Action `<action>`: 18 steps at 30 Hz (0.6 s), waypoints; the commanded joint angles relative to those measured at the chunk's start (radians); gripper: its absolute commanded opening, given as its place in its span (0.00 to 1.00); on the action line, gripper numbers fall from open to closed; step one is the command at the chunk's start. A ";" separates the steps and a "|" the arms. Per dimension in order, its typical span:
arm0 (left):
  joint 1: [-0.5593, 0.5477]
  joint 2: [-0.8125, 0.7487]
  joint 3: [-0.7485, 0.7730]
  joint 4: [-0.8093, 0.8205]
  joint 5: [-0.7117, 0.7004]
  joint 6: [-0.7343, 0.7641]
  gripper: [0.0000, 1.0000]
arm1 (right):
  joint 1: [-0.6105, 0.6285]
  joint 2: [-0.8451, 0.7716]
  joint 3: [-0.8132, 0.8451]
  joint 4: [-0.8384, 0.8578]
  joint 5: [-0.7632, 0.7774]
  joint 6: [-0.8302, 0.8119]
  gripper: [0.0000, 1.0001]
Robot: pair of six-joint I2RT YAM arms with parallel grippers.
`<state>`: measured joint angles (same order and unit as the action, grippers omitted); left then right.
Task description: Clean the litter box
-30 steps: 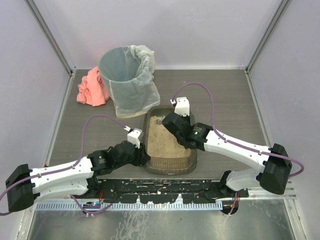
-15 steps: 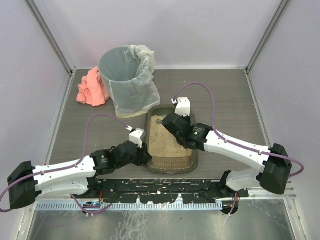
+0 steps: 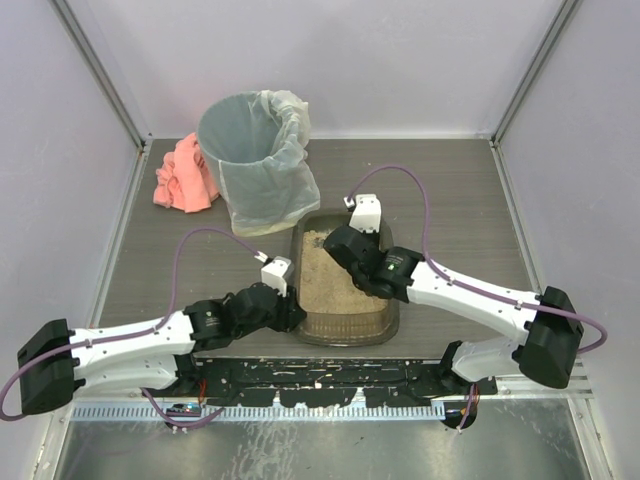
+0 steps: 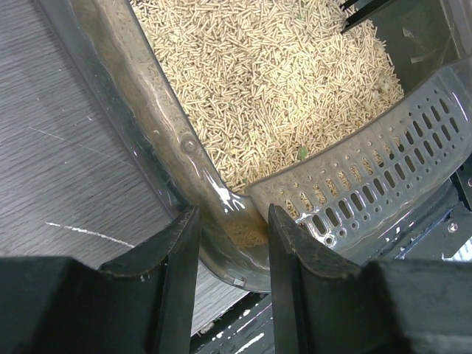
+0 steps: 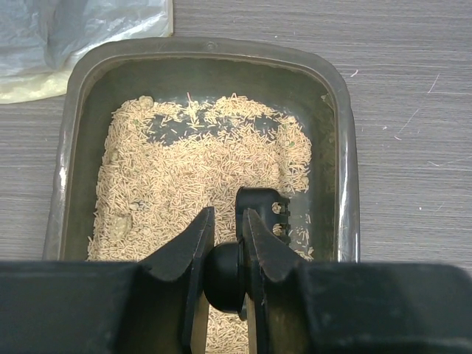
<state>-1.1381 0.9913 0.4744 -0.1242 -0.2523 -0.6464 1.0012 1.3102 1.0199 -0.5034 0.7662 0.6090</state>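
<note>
Right tool [image 5: 227, 215] is clenched on the round black handle of a small black slotted scoop [image 5: 262, 204], whose head rests in the pellets toward the right side of the shallow dark brown-grey plastic litter box [image 5: 346, 147]. The box lies mid-bench on the dark wood-grain bench [image 3: 450, 200], just ahead of the arm bases. Its beige granular litter [image 5: 184, 192] thins at the far end, where patches of bare floor show. Left tool [image 4: 231, 215] grips the box by its near-left corner, one finger outside the wall and one inside.

Paler lumps [image 5: 118, 221] along the left wall look like the waste to lift. Doing this step well likely means sliding the scoop low and flat under a lump rather than stabbing down. It should then be raised level and shaken lightly over the box so clean pellets drop through the slots. A firm left-hand grip matters, since a sideways push could skid the box.

A round grey bin [image 3: 262, 190] with a clear plastic liner stands just beyond the far-left corner, the likely place to tip. A crumpled pink cloth [image 3: 183, 175] lies to its left.
</note>
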 commanded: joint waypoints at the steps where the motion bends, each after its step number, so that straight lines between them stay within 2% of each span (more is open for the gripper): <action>1: -0.025 0.054 0.020 0.116 0.071 0.007 0.36 | 0.027 -0.028 -0.038 0.202 -0.212 0.228 0.01; 8: -0.034 0.071 0.028 0.123 0.069 0.007 0.35 | 0.027 -0.090 -0.101 0.273 -0.217 0.245 0.01; 18: -0.046 0.080 0.036 0.123 0.064 0.007 0.35 | 0.011 -0.166 -0.199 0.292 -0.213 0.284 0.01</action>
<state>-1.1584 1.0431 0.4957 -0.0681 -0.2665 -0.6476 1.0054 1.1820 0.8616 -0.2962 0.6590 0.7750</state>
